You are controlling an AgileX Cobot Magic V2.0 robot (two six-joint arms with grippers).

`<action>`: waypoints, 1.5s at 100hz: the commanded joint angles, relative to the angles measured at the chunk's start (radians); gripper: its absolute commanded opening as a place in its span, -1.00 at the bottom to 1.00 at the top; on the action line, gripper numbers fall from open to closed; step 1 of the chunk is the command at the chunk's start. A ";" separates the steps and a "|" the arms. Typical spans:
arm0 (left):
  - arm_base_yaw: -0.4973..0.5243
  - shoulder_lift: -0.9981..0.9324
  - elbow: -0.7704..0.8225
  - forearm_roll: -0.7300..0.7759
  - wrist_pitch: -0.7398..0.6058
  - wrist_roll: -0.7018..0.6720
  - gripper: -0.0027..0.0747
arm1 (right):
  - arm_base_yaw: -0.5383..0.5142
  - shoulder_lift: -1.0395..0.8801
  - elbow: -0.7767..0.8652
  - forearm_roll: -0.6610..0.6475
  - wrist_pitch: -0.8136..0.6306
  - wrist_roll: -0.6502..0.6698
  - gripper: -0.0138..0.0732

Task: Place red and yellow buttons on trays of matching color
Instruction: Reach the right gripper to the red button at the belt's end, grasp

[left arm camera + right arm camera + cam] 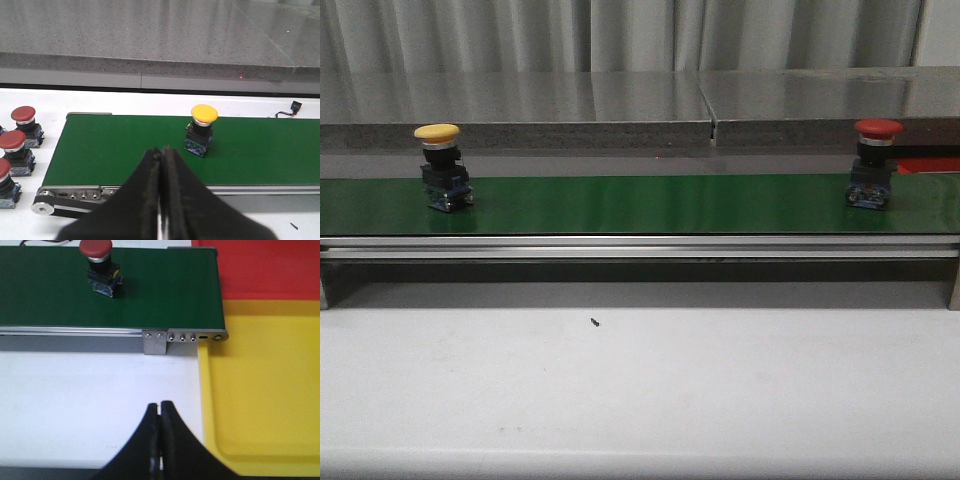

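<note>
At the wrist cams, both grippers sit pressed closed w/ nothing between the fingers: left gripper (161,155) hangs over the near edge of the green belt (125,150); right gripper (160,407) hangs over white table (75,390), just beside the yellow tray (260,390). Past the left gripper, yellow button (201,129) stands upright on the belt, apart from the fingertips; off the belt's end, three more red buttons (19,145) sit in a column on the table. Past the right gripper, red button (100,265) stands upright on the belt near its end roller; red tray (270,270) lies beyond the yellow tray, the two touching edge to edge, both w/ nothing on the visible parts. Front cam: yellow button (442,165) at belt's left, red button (873,160) at right, well apart; neither arm in that view.
</note>
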 commanded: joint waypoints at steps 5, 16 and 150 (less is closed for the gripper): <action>-0.009 -0.003 -0.027 -0.017 -0.083 -0.006 -0.98 | 0.000 0.141 -0.106 0.007 -0.046 -0.002 -0.84; -0.009 -0.003 -0.027 -0.017 -0.083 -0.006 -0.98 | 0.000 0.239 -0.160 0.007 -0.045 -0.016 -0.77; -0.009 -0.003 -0.027 -0.017 -0.075 -0.006 -0.98 | -0.164 1.099 -0.860 0.135 0.144 -0.192 -0.16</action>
